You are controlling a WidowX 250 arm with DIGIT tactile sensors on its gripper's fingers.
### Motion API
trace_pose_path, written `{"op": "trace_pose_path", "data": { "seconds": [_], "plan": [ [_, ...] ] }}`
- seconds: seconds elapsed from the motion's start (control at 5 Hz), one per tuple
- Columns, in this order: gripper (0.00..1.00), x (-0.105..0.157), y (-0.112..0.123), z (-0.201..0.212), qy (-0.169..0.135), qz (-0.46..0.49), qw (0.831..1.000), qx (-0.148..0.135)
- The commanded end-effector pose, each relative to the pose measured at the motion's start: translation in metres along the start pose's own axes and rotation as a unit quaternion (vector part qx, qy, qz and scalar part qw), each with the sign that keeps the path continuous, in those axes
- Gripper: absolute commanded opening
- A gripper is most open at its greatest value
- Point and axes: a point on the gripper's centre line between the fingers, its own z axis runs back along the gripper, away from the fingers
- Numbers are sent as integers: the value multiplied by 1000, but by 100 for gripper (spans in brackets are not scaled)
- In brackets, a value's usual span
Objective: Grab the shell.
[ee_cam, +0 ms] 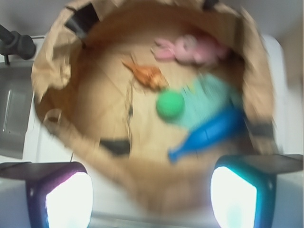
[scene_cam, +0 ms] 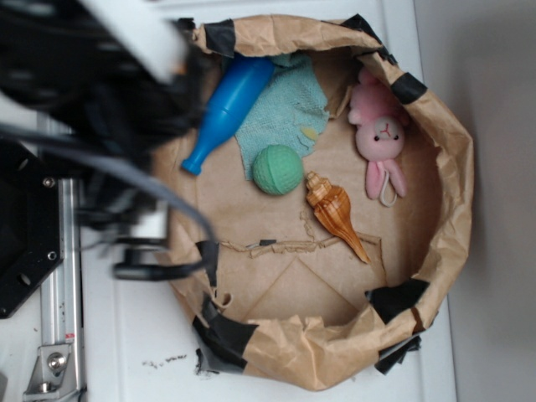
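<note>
One target: your shell (scene_cam: 332,212) lies beside the green ball (scene_cam: 277,170).
Gripper (ee_cam: 152,199): you see it spread wide, empty.

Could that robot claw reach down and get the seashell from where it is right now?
Probably yes. The shell lies uncovered on the floor of the paper bin, with nothing on top of it. The gripper hangs above the bin's edge, jaws wide apart. The green ball sits close beside the shell, so it could get bumped.
</note>
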Motion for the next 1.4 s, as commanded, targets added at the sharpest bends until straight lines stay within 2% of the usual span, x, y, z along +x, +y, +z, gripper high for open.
{"op": "trace_pose_path", "data": {
  "seconds": [0.0, 0.2, 0.4, 0.6, 0.8, 1.0, 1.2],
  "plan": [
    [100, 51, -4, -50, -37, -58, 998, 8],
    [100, 52, -10, -95, -43, -104, 994, -9],
    [100, 52, -4, -124, -48, -144, 988, 12],
    [100, 59, 14, -141, -37, -138, 989, 27],
    [96, 62, 8, -152, -45, -135, 990, 8],
    [0, 50, -3, -138, -55, -91, 994, 19],
    [0, 42, -4, -86, -76, 18, 997, 30]
  ]
}}
